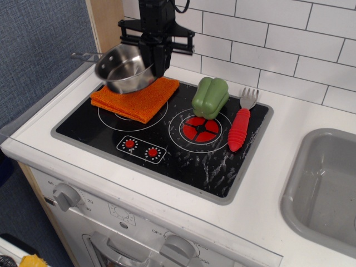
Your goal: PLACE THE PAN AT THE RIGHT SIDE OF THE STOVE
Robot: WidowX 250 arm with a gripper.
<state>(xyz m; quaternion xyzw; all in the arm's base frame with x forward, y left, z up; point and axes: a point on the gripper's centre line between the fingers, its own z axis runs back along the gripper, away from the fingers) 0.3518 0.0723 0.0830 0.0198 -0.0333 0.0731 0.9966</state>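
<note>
The shiny steel pan hangs tilted in the air above the orange cloth, its thin handle pointing left. My black gripper is shut on the pan's right rim and holds it clear of the cloth. The black stove lies below, with a white-ringed left burner under the cloth, a red-centred right burner and two red knobs.
A green toy pepper stands at the back of the right burner. A red-handled fork lies along the stove's right side. A grey sink basin is at the far right. White tiled wall behind, wooden post at back left.
</note>
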